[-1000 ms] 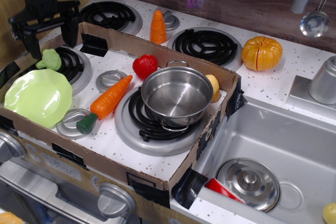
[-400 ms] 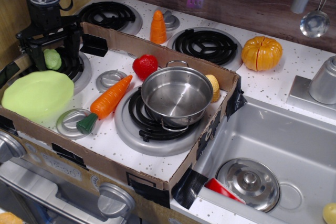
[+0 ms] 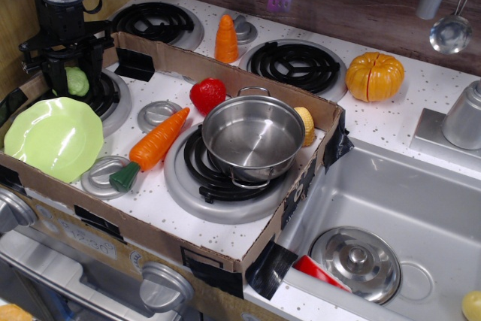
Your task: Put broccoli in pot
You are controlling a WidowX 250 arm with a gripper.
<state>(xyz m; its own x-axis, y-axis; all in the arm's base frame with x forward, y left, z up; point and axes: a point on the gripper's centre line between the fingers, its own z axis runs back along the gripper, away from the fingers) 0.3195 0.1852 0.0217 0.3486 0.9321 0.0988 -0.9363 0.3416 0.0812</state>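
The pale-green broccoli [image 3: 77, 80] sits between the fingers of my black gripper [image 3: 75, 86] at the far left, over the left burner [image 3: 105, 95]. The fingers stand close on both sides of it and look closed on it. The shiny steel pot [image 3: 253, 136] stands empty on the front burner at the right end of the cardboard tray, well to the right of the gripper.
A lime-green plate [image 3: 54, 138] lies just in front of the gripper. A carrot [image 3: 154, 143], a red tomato [image 3: 207, 95] and a corn piece [image 3: 305, 125] lie between the gripper and around the pot. The cardboard tray wall [image 3: 225, 73] runs behind. A steel lid [image 3: 356, 263] lies in the sink.
The gripper came down over the broccoli and its fingers drew in around it. The plate tipped briefly and has settled back. The broccoli has shifted slightly up and right.
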